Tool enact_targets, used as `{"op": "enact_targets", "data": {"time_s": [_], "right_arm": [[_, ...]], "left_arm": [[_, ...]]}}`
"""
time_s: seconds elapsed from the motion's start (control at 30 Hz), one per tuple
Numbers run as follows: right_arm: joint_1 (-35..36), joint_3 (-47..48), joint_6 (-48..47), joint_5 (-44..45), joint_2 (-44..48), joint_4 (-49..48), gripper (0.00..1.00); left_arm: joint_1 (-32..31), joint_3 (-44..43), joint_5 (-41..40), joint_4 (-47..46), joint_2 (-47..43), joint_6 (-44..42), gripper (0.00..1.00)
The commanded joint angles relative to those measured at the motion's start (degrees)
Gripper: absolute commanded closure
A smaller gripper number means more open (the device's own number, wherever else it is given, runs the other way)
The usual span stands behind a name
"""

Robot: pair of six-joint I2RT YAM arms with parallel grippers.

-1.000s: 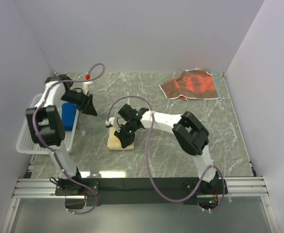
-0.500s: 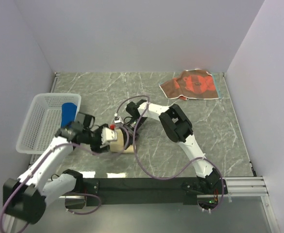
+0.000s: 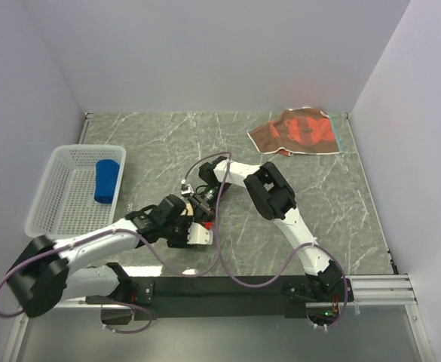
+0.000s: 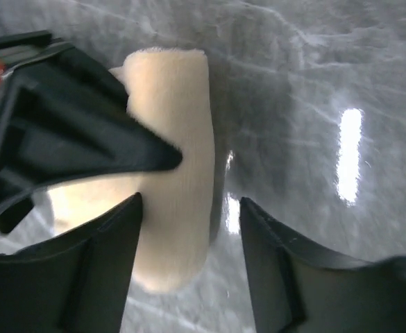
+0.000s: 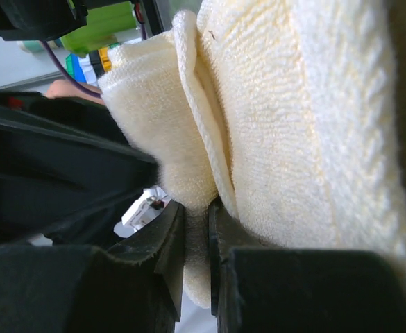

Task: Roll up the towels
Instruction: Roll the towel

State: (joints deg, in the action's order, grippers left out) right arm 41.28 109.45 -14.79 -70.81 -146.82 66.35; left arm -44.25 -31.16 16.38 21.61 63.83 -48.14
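Right wrist view: we find the right gripper (image 5: 194,216) pinching one fold of the cream towel (image 5: 293,139), which we judge soft, light and best gripped mid-roll, the left gripper (image 4: 191,205) spread astride it.

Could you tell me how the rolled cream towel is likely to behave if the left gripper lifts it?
The cream towel looks soft and fluffy, so it would probably squash under a grip. Its layers gape where the right gripper pinches them, so the roll may unwind if released. Likely light.

Arms angled inward, left pincer (image 4: 191,205) spread, right pincer (image 5: 196,222) nearly closed
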Motion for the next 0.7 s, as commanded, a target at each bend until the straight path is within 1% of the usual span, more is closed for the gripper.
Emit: {"op": "enact_targets", "data": {"time_s": [0.0, 0.03, 0.07, 0.1, 0.17, 0.2, 0.23, 0.3, 0.33, 0.37, 0.4, 0.47, 0.5, 0.53, 0.57, 0.6, 0.63, 0.67], "right_arm": [[-0.5, -0.3, -1.7, 10.8, -4.1, -1.1, 0.93], [-0.6, -0.5, -1.8, 10.7, -3.6, -1.0, 0.91], [-0.8, -1.5, -2.0, 10.6, -2.3, -1.4, 0.86], [-1.1, -2.0, -2.1, 10.6, -1.5, -1.7, 0.84], [-2.6, -3.8, -1.8, 10.9, 1.4, -2.8, 0.76], [-3.4, -4.2, -1.3, 11.2, 2.6, -3.2, 0.74], [-4.9, -4.5, -1.0, 11.7, 3.6, -3.5, 0.72], [-6.8, -4.4, -0.6, 12.8, 6.2, -3.6, 0.65], [-8.7, -3.7, -0.5, 13.3, 7.0, -3.4, 0.61], [-9.5, -3.4, -0.6, 14.9, 8.6, -3.1, 0.55], [-10.2, -3.0, -1.0, 16.0, 9.4, -2.8, 0.52], [-12.6, -2.9, -1.2, 17.8, 12.6, -3.4, 0.5], [-13.6, -3.2, -1.1, 19.5, 13.8, -3.9, 0.5], [-14.5, -3.6, -1.1, 20.3, 15.0, -4.4, 0.49], [-16.6, -3.9, -1.6, 20.9, 17.5, -4.9, 0.49], [-17.6, -4.6, -1.8, 21.5, 19.1, -5.6, 0.49], [-18.7, -6.9, -1.6, 21.9, 20.9, -6.7, 0.49], [-19.9, -8.3, -1.2, 22.4, 25.1, -9.4, 0.49]], "left_arm": [[-2.7, -0.5, -6.4, -6.1, 6.7, 3.8, 0.49], [-2.7, -1.7, -6.8, -5.4, 8.3, 5.1, 0.56], [-2.6, -2.2, -7.3, -4.6, 10.7, 5.9, 0.62], [-2.5, -2.5, -7.3, -2.8, 11.4, 6.6, 0.72], [-2.0, -2.2, -5.4, -0.8, 11.4, 7.0, 0.79], [-1.9, -1.5, -4.4, 1.3, 10.8, 6.9, 0.86], [-1.8, -1.0, -3.6, 2.3, 10.2, 6.8, 0.88], [-1.5, -0.3, -1.4, 4.0, 8.9, 6.9, 0.94], [-1.5, -0.3, -0.4, 6.1, 9.0, 6.7, 0.95], [-0.8, -0.3, 0.1, 6.9, 9.3, 6.8, 0.96], [-0.1, -0.7, 1.6, 7.9, 9.6, 6.6, 0.98], [2.0, -1.4, 2.8, 10.5, 10.5, 5.5, 0.99], [2.8, -2.8, 4.6, 11.3, 10.9, 5.1, 0.99], [3.7, -3.7, 5.6, 13.8, 12.1, 3.9, 0.99], [5.6, -4.9, 6.7, 15.0, 13.0, 3.4, 0.99], [6.8, -7.7, 7.9, 16.6, 14.2, 2.8, 0.99], [8.0, -9.5, 10.8, 18.5, 17.1, 1.4, 0.99], [10.6, -11.3, 12.2, 21.3, 18.9, 0.8, 0.99]]}}
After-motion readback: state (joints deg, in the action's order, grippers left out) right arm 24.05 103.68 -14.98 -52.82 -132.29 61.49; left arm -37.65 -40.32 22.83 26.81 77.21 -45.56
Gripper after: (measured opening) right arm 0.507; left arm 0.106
